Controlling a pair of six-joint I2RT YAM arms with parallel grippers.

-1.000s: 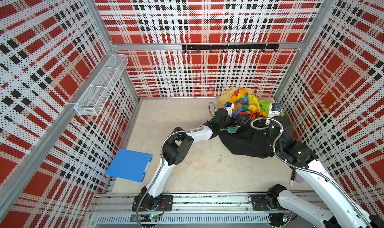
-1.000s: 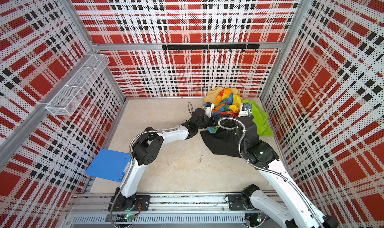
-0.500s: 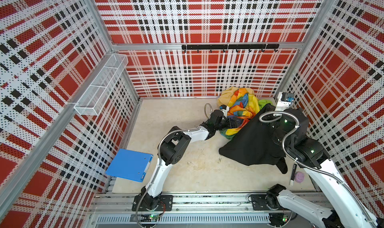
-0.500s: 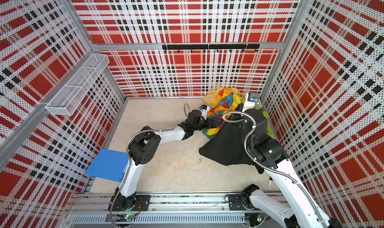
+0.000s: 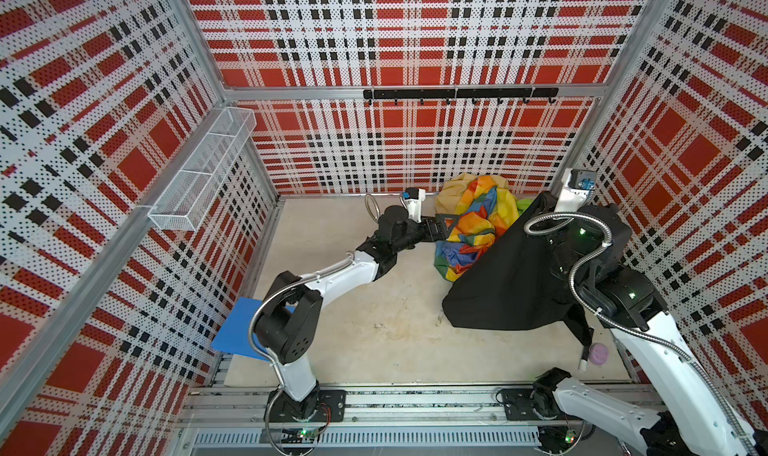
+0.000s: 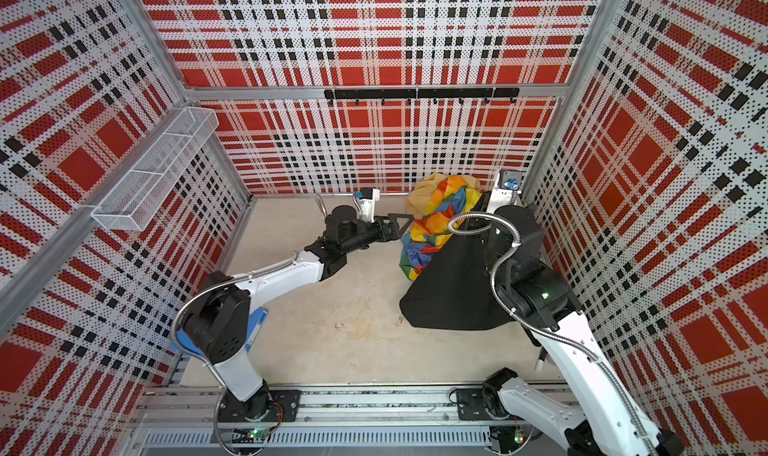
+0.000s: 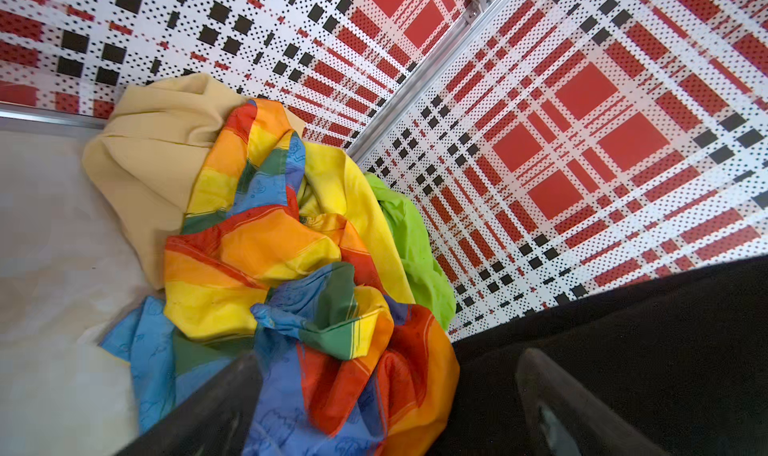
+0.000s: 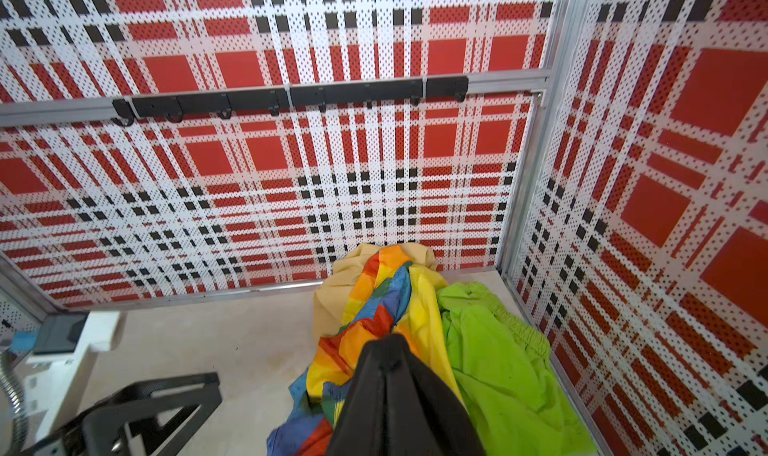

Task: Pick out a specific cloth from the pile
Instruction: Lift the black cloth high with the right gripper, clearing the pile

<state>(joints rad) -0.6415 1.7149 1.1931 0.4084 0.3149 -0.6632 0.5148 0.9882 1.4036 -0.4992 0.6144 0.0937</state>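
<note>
Cloth [image 5: 507, 275], black, hangs like a tent right of centre in both top views, its peak pinched in the tightly closed right gripper [image 5: 542, 200]. Pile [image 5: 471, 221] lies just upper left of it, against the back wall [image 5: 415, 159]. Left gripper [image 5: 444, 226], jaws spread wide and holding nothing, sits at the pile's left edge.

Overhead pair and close wrist cameras share the pile [image 5: 469, 225].
</note>
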